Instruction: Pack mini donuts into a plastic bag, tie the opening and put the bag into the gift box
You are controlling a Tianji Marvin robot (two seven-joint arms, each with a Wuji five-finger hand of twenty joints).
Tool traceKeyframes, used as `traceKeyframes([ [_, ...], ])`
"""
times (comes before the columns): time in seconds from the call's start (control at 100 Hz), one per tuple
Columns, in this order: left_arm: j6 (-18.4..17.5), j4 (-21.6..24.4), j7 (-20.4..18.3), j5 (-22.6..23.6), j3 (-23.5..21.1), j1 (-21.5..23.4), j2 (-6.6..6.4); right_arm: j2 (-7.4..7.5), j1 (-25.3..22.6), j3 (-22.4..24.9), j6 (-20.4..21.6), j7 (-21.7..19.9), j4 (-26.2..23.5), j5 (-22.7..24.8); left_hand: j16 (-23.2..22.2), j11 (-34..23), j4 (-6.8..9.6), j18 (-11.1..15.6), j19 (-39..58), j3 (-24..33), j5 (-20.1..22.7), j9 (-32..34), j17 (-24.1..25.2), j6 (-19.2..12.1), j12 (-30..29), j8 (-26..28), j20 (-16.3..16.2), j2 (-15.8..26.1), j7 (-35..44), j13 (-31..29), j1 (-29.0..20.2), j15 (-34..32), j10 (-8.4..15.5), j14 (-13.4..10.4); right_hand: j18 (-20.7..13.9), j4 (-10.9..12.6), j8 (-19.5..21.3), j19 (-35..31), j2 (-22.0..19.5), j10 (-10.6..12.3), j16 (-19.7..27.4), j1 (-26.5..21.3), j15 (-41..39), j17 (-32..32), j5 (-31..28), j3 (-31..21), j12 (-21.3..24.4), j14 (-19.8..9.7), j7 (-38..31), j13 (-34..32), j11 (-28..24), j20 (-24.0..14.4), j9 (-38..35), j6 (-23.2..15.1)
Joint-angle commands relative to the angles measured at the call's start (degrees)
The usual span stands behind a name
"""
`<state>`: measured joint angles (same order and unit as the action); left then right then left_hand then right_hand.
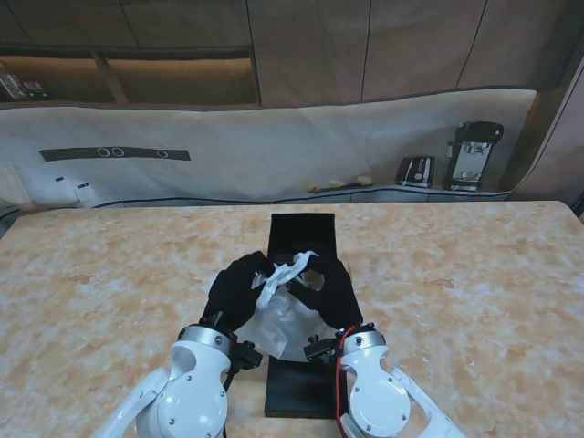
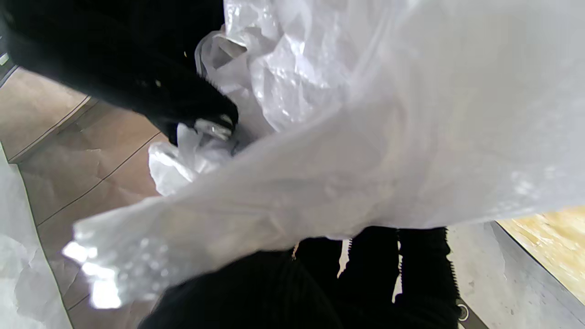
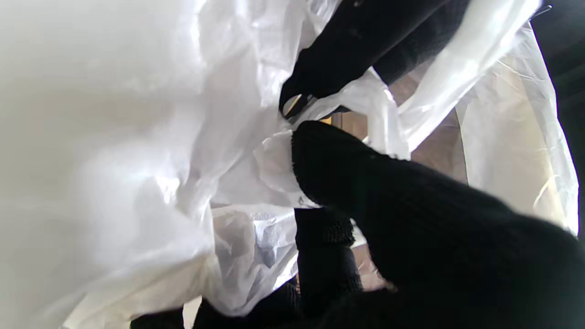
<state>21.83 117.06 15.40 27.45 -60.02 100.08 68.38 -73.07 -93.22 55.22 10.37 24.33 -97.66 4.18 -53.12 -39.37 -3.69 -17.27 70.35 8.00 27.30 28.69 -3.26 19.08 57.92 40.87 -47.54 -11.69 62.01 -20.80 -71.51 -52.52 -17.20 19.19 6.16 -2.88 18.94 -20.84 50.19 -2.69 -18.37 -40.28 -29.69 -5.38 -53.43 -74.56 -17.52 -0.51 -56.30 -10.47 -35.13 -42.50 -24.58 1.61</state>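
Observation:
A clear plastic bag [image 1: 278, 315] is held up between both black-gloved hands over the middle of the table. My left hand [image 1: 239, 287] grips its left side and my right hand [image 1: 330, 285] grips its right side; the bag's twisted white top [image 1: 290, 269] sticks out between the fingertips. The black gift box [image 1: 303, 235] lies open behind the hands, and a black panel [image 1: 301, 391] lies nearer to me. In the left wrist view the bag [image 2: 365, 151] fills the picture. The right wrist view shows the bag [image 3: 137, 151] pinched by gloved fingers [image 3: 338, 169]. The donuts cannot be made out.
The marble-patterned table [image 1: 474, 292] spreads to both sides. At the far edge, a covered counter holds small appliances [image 1: 473, 153] at the right.

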Motion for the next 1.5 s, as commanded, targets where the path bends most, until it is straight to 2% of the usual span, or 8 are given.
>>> traceKeyframes([
  [0.0,-0.4,1.3,-0.1,0.3,-0.6,0.3,0.01,0.45,-1.5,0.2,0.4,-1.3,-0.6,0.0,-2.2,-1.3,-0.09,1.8,1.5,1.6,-3.8,-0.9,0.7,-0.3,1.4,2.4,-1.5,3.0,0.5,1.5,-2.5,-2.1,0.0,-0.3,-2.4,-0.3,3.6,0.6,1.5,-0.2,-1.1,-1.1,-0.1,-0.1,-3.7,-1.9,-1.1,-2.2,-6.1,0.3,0.0,-1.0,-1.3,-0.7],
  [0.54,-4.3,0.2,-2.0,6.1,-3.9,1.5,-1.42,1.36,-6.6,4.9,0.2,-4.2,-6.5,-7.1,-4.9,-1.8,0.58,1.9,1.6,0.9,-4.9,-0.8,0.9,0.0,3.7,8.0,-2.6,2.8,2.3,1.3,-2.0,-2.4,1.2,-0.4,-2.8,-0.8,5.6,0.6,1.6,0.1,-0.7,-1.0,0.6,0.4,-4.4,-2.4,-0.9,-2.7,-5.9,-0.2,0.7,-1.0,-1.5,-1.1],
  [0.71,-5.0,-0.2,-2.2,7.2,-4.5,1.9,-1.67,1.07,-7.7,5.8,-1.7,-4.1,-7.9,-11.2,-4.9,-2.5,1.18,2.0,1.5,3.8,-5.0,-0.6,0.6,-0.5,3.0,6.5,-2.6,1.7,3.1,1.2,0.2,-2.3,1.4,-0.7,-3.4,-0.5,11.4,0.6,3.1,0.1,-1.7,-0.7,-1.0,0.1,-4.9,-6.7,-1.1,-3.2,-7.6,-0.8,0.3,-1.2,-2.9,0.7],
  [0.85,-5.2,-0.2,-2.4,7.7,-5.0,2.4,-1.81,0.89,-8.1,6.3,-2.5,-4.0,-8.8,-13.9,-4.7,-2.2,0.93,2.1,1.3,4.0,-4.9,-0.7,0.6,-0.9,2.7,6.2,-2.4,1.6,2.9,1.2,0.5,-2.0,1.5,-0.9,-4.0,1.2,17.7,-0.2,8.4,0.4,-5.7,0.4,-6.3,0.3,-7.4,-14.9,-2.0,-3.6,-9.8,-1.0,-1.6,-2.0,-5.3,2.6],
  [1.08,-6.1,-0.1,-3.0,8.5,-5.9,3.1,-2.09,0.76,-9.0,7.3,-4.4,-4.8,-10.6,-20.0,-4.2,-1.7,1.01,2.4,0.9,4.6,-4.7,-0.7,0.6,-1.4,2.2,5.8,-1.9,1.3,2.6,1.3,0.8,-1.5,1.8,-1.2,-5.1,16.8,23.8,-3.9,11.9,1.4,-11.9,0.8,-13.4,0.4,-10.6,-15.4,-5.1,-3.8,-12.5,-0.7,-4.6,-5.3,-8.2,4.8],
  [1.42,-6.8,0.1,-3.3,9.7,-7.6,4.2,-2.36,-0.01,-9.9,9.5,-8.0,-2.8,-12.9,-27.0,-3.8,-1.4,1.10,2.4,0.9,5.3,-4.1,-0.5,0.6,-1.8,1.8,5.1,-1.5,0.8,2.1,1.3,1.3,-1.3,1.9,-1.2,-5.7,28.0,26.6,-9.9,12.1,2.1,-16.0,1.6,-17.9,0.0,-12.4,-15.4,-10.9,-3.7,-14.0,-1.3,-7.9,-7.6,-10.6,6.1],
  [1.44,-6.8,0.2,-3.4,9.7,-7.7,4.3,-2.38,-0.11,-9.9,9.6,-8.3,-2.4,-13.1,-27.5,-3.8,-1.3,1.10,2.4,0.9,5.3,-4.1,-0.5,0.6,-1.8,1.8,5.1,-1.4,0.8,2.1,1.3,1.2,-1.2,1.8,-1.2,-5.6,32.1,26.6,-11.7,11.1,2.0,-16.6,1.6,-18.0,-0.3,-12.7,-13.4,-12.2,-3.6,-14.2,-1.6,-7.7,-6.5,-11.1,6.1],
  [1.49,-6.8,0.2,-3.5,9.7,-7.7,4.3,-2.40,-0.22,-10.0,10.1,-8.8,-2.1,-13.2,-28.3,-3.7,-1.3,1.08,2.4,0.8,5.4,-4.1,-0.5,0.7,-1.8,1.8,5.0,-1.4,0.8,2.0,1.4,1.2,-1.1,1.8,-1.1,-5.8,34.3,26.8,-12.7,10.6,2.1,-17.1,1.6,-18.6,-0.3,-12.8,-12.8,-13.0,-3.7,-14.3,-1.7,-8.4,-6.3,-11.5,6.7],
])
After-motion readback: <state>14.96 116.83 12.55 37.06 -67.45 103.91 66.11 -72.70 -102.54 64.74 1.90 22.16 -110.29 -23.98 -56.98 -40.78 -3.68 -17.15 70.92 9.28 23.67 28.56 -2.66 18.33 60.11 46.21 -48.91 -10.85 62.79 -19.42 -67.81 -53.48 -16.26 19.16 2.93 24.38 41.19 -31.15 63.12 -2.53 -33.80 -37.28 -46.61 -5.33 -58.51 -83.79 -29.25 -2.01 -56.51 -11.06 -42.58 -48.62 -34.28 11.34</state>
